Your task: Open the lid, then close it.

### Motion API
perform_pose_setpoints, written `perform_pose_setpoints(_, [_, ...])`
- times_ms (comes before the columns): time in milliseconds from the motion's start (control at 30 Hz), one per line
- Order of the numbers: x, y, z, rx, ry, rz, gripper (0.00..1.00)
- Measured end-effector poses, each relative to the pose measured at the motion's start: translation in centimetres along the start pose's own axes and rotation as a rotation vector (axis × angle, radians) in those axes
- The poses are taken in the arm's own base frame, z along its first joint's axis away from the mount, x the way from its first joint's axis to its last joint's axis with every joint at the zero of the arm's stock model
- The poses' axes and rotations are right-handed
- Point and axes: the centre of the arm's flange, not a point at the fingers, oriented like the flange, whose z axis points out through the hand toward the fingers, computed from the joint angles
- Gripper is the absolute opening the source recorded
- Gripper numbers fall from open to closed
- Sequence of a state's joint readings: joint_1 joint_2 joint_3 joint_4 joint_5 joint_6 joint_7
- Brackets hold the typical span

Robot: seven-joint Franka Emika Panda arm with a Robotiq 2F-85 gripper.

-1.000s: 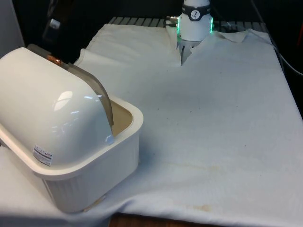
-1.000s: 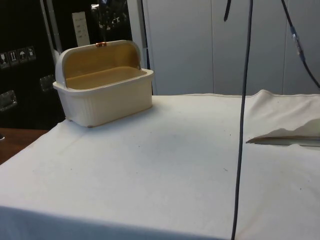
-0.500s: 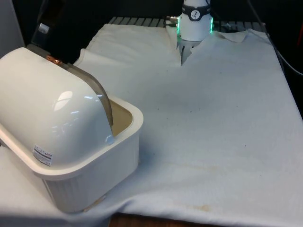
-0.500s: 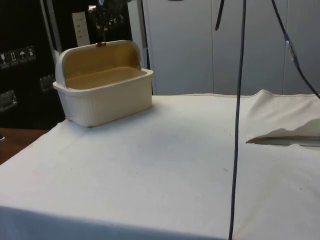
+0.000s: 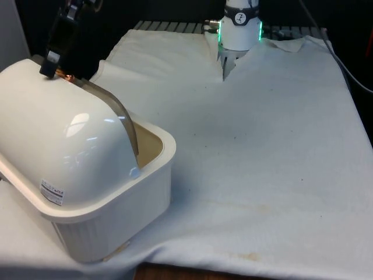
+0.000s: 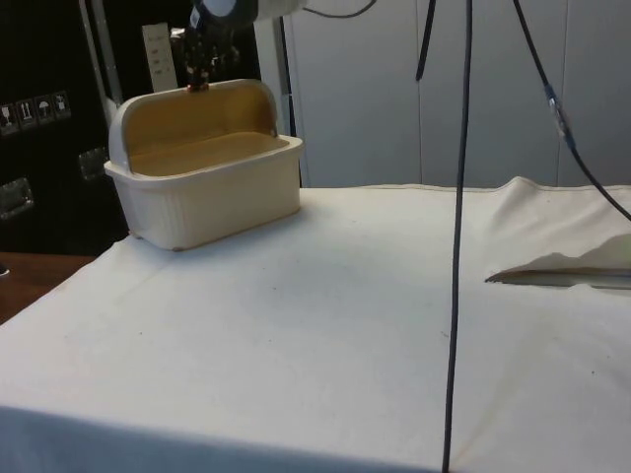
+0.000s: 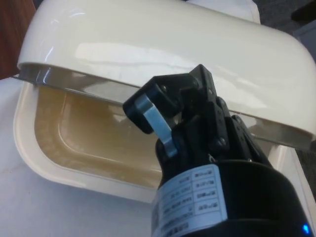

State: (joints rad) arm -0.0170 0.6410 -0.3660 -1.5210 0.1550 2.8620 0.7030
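Note:
A cream bread box [image 5: 105, 198] stands at the near corner on the front view's left. Its domed roll lid [image 5: 52, 140] is rolled back, and the tan inside [image 6: 212, 150] lies uncovered. A small copper handle [image 5: 67, 74] sits on the lid's edge at the top of the dome. My black gripper [image 5: 51, 61] hangs just above and behind that handle, and from the side the gripper [image 6: 200, 71] tips right over the handle [image 6: 198, 87]. The wrist view has the gripper [image 7: 168, 106] over the lid's rim [image 7: 74, 81] and the box's hollow [image 7: 89, 133].
White cloth [image 5: 262, 146] covers the table, rumpled near the robot base [image 5: 239, 29]. A black cable [image 6: 458, 246] hangs down in the side view. The table's near edge [image 5: 192, 271] runs close under the box.
My gripper has come down from above the dark background to just over the copper handle. The box and its lid have not moved.

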Motion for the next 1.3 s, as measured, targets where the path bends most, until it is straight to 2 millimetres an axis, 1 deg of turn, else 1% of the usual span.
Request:
perform_pose_setpoints(433, [0.2,-0.1,0.3,-0.009,-0.005,0.047,0.00])
perform_pose_setpoints(733, [0.4,-0.3,-0.2,-0.024,-0.025,0.069,0.00])
perform_pose_setpoints(967, [-0.3,-0.2,-0.8,-0.029,-0.044,0.078,0.00])
perform_pose_setpoints(1300, [-1.8,0.1,-1.7,-0.038,-0.079,0.093,0.00])
